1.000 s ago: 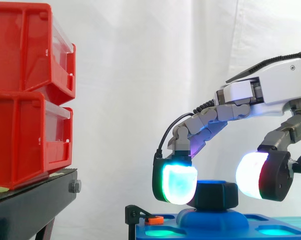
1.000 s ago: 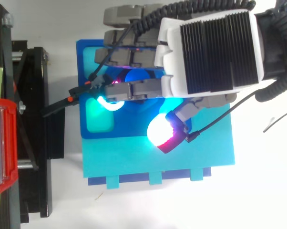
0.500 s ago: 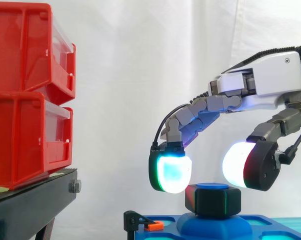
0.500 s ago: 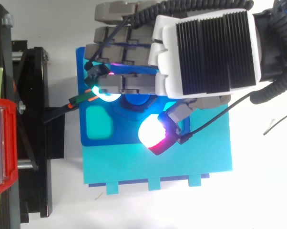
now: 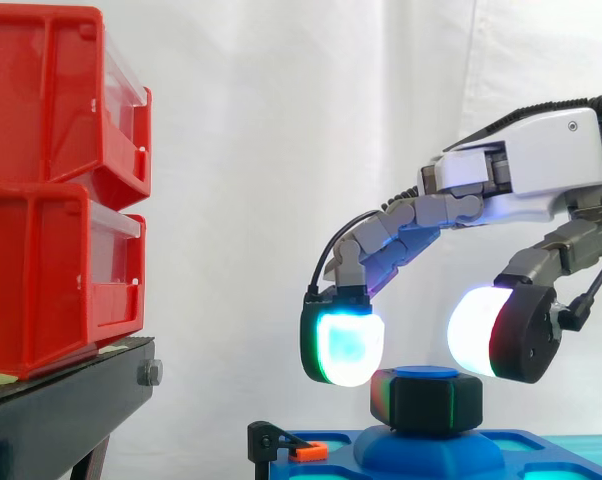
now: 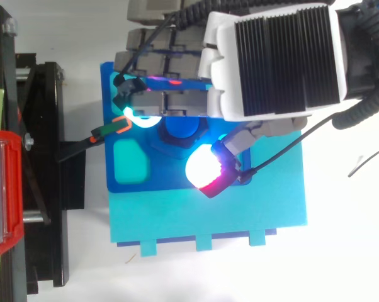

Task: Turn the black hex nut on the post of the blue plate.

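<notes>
The black hex nut (image 5: 426,400) sits on the blue post (image 6: 180,128) that rises from a dome on the blue plate (image 5: 541,445). My hand (image 5: 541,175) hangs just above it, reaching in from the right. A cyan-glowing fingertip pad (image 5: 346,345) hovers over the nut's upper left and the white-and-red thumb pad (image 5: 491,335) over its upper right. Neither pad touches the nut. The fingers are loosely bent and hold nothing. From above, the hand (image 6: 274,60) covers the far half of the plate (image 6: 111,88).
Two stacked red bins (image 5: 51,190) stand on a black stand (image 5: 61,400) at the left. A black clamp with an orange tip (image 5: 286,445) grips the plate's left edge. The plate lies on a cyan base (image 6: 208,214).
A second ago the pads flanked the nut at its own height. The hand has since risen a little and shifted slightly left, then barely moved.
</notes>
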### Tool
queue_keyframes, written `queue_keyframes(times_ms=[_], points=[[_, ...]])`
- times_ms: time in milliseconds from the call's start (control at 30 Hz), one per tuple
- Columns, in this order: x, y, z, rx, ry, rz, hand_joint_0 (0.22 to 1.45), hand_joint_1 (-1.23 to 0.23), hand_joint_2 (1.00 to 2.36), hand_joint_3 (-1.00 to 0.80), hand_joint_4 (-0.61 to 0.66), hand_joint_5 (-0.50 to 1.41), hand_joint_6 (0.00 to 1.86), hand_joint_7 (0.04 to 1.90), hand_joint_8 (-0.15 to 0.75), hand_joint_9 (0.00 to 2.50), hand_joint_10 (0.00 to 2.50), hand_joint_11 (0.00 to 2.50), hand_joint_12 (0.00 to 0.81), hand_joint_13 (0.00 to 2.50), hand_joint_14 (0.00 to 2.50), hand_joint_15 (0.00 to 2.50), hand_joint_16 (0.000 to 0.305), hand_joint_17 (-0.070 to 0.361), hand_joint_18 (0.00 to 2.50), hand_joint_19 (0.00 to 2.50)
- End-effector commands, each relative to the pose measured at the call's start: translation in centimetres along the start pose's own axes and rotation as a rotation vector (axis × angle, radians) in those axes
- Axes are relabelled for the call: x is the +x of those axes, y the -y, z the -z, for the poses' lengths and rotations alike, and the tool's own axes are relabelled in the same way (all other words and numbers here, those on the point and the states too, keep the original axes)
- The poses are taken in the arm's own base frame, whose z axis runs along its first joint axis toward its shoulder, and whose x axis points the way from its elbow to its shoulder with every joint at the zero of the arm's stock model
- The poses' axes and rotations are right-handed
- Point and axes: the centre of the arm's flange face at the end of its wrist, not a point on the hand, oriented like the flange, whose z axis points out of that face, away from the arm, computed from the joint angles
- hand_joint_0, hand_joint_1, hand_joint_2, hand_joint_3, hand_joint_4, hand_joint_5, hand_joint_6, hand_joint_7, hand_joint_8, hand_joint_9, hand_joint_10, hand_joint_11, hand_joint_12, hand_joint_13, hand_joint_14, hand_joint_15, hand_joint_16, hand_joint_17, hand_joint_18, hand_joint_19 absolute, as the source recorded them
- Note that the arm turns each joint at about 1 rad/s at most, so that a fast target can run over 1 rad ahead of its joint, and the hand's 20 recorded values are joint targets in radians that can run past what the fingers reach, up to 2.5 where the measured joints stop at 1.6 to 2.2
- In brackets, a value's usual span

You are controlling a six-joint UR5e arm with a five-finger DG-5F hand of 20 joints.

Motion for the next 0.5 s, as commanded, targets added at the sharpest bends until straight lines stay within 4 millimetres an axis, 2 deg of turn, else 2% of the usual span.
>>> queue_keyframes(times_ms=[0, 467], points=[[0.1, 0.4, 0.2, -0.002, -0.003, -0.002, 0.50, -0.42, 1.00, -0.48, 0.22, -0.20, 0.50, 1.06, 0.274, 0.45, 0.00, 0.05, 0.335, 0.43, 0.00, 0.09, 0.052, 0.116, 0.35, 0.24], [0.3, 2.2, 1.1, -0.016, -0.007, -0.008, 0.50, -0.42, 1.00, -0.48, 0.22, -0.20, 0.50, 1.07, 0.276, 0.46, 0.00, 0.05, 0.335, 0.43, 0.00, 0.09, 0.052, 0.117, 0.35, 0.24]])
